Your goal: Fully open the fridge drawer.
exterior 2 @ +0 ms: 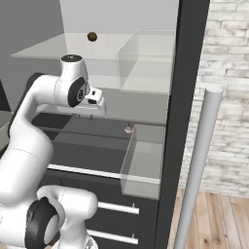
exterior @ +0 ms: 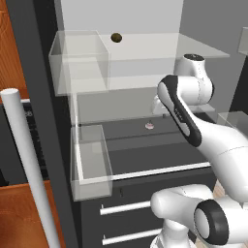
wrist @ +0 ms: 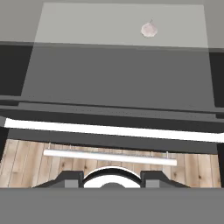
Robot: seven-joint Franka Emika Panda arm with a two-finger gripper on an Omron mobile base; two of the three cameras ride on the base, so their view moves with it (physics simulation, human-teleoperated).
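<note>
One dark fridge drawer [exterior: 145,145] with a pale garlic bulb [exterior: 149,126]; end effector [exterior 2: 83,116] grip unclear.

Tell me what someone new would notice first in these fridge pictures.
The white arm reaching into the open fridge, its pincer over the dark fridge drawer, whose white front strip runs across the width. Then the clear bins at the sides, and a small pinkish item lying in the drawer.

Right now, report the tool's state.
Tool: open, holding nothing, fingers apart above the fridge drawer.
</note>
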